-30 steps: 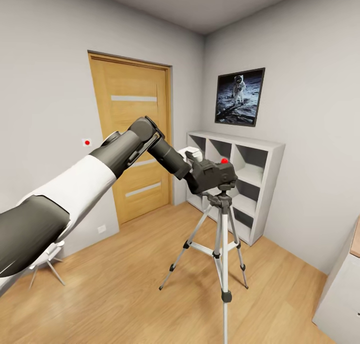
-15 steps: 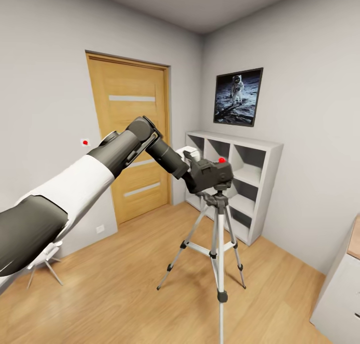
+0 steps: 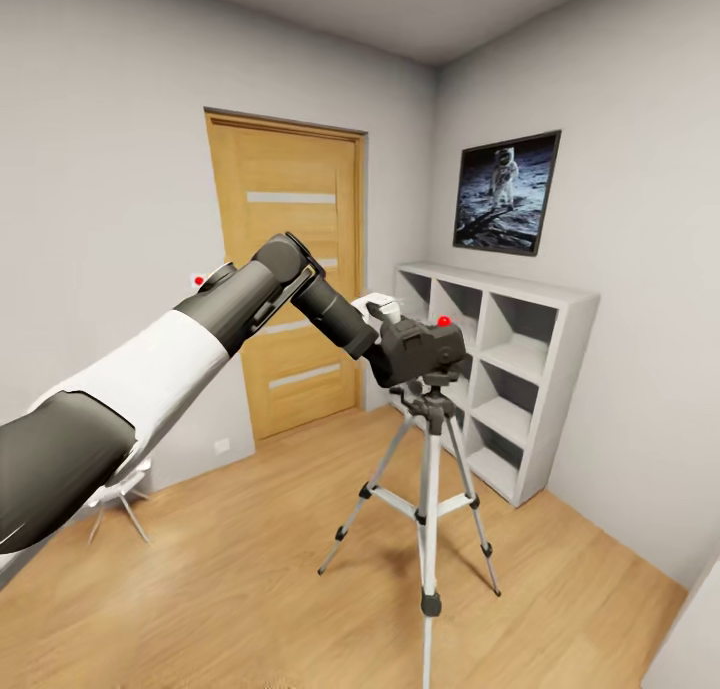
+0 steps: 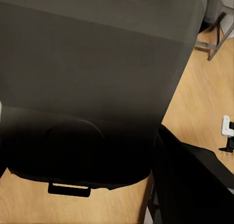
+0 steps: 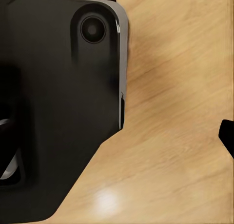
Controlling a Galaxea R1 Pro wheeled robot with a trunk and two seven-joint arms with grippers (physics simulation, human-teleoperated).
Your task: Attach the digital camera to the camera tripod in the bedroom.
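At the camera tripod (image 3: 430,469), near the white cube shelving (image 3: 520,369) and oak door (image 3: 295,269): digital camera (image 3: 425,349) close over the black pan head, not yet resting on it, left gripper (image 3: 388,341) at its rear. Claw state impossible to tell, fingers hidden behind the body. Seemingly not yet seated, as the tripod still shifts relative to the camera; remaining, probably: line the camera up over the head, attach it, release, withdraw the arm.

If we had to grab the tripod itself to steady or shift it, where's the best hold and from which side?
Probably the upright centre column of the camera tripod, just below the black head, approached from the robot's side. It is a straight vertical tube a gripper could close around, and the legs splay away below it. Avoid the head: the digital camera is there at the end of the left arm, and the white shelving stands behind.
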